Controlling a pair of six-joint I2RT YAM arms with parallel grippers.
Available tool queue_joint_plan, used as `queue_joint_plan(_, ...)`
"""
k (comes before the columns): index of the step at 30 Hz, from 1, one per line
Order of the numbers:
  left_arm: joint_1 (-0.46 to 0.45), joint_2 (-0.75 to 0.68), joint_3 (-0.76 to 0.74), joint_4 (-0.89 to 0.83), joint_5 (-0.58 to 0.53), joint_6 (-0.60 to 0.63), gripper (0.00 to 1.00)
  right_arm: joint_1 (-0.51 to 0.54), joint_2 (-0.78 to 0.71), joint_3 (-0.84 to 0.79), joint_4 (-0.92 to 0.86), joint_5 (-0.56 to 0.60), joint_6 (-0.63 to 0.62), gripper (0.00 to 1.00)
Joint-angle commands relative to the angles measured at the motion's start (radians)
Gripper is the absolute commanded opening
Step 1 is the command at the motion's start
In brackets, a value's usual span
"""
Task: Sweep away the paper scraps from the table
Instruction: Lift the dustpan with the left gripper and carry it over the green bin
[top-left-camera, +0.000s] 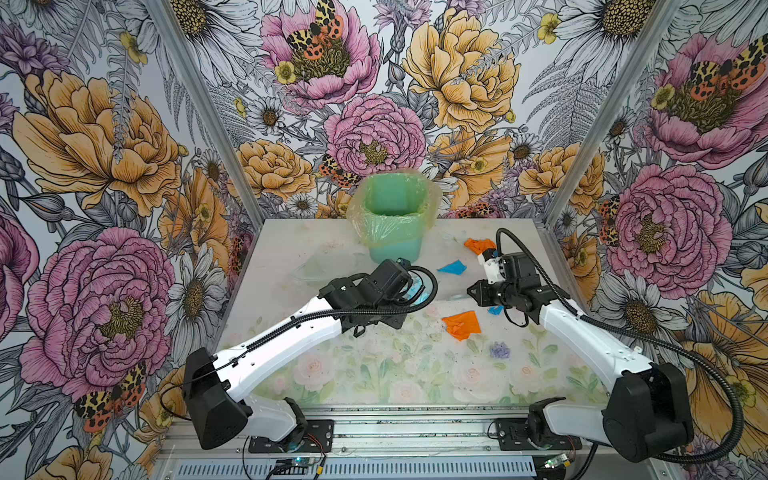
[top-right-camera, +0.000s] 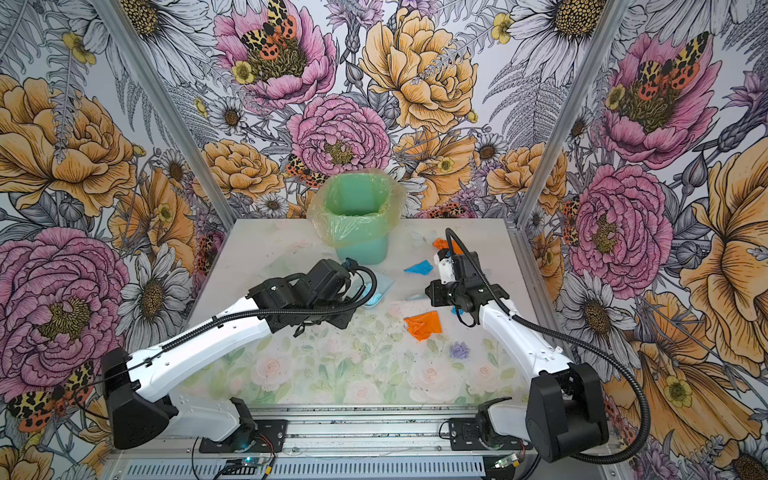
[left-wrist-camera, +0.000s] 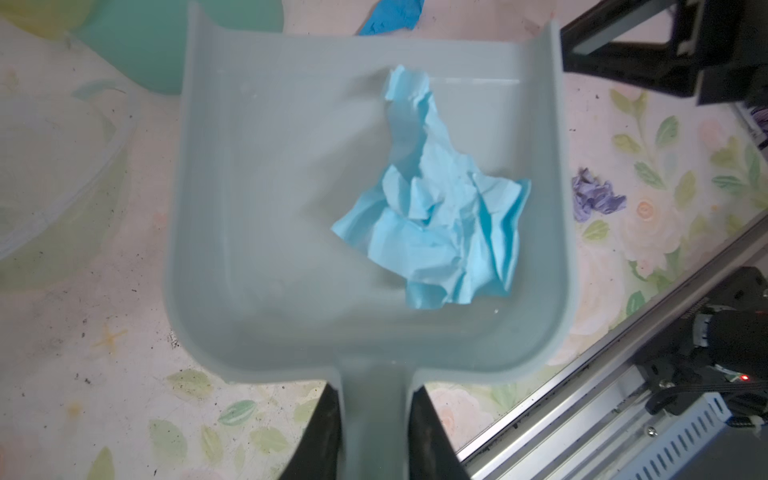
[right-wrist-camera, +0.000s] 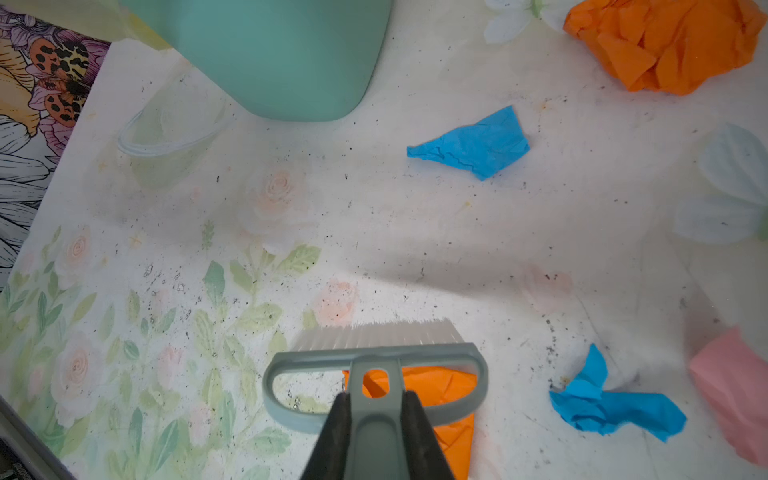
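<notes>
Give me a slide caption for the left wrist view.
Left gripper clamps the dustpan handle; one light blue paper scrap lies inside it.

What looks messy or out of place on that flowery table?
Crumpled paper scraps lie loose on the table: an orange wad near the middle, a blue scrap and a farther orange wad to the right of the green bin. Only a light blue wad sits in the dustpan. Dark specks also dot the surface.

Bright, even light; soft shadow on the table (right-wrist-camera: 436, 266); near parts of wrist views blurred.
</notes>
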Motion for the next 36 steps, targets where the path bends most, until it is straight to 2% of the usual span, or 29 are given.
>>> queue_joint_plan(1,0.040,0.018,0.104,-0.074,0.038,0.054,0.00,-0.007,-0.011,0.000,0.036,-0.022,0.004,0.00)
queue_joint_plan(12,0.141,0.084,0.330,-0.089,0.104,0.058,0.00,-0.012,-0.024,-0.031,0.039,-0.045,-0.021,0.00)
queue_joint_plan(17,0.223,0.134,0.450,-0.090,0.153,0.027,0.00,-0.025,-0.028,-0.034,0.039,-0.080,-0.035,0.00)
queue_joint_plan(27,0.359,0.320,0.677,-0.118,0.280,-0.008,0.00,-0.027,-0.028,-0.049,0.046,-0.096,-0.016,0.00)
queue_joint_plan(36,0.442,0.540,0.923,-0.117,0.475,-0.068,0.00,-0.025,-0.069,-0.097,0.056,-0.081,0.018,0.00)
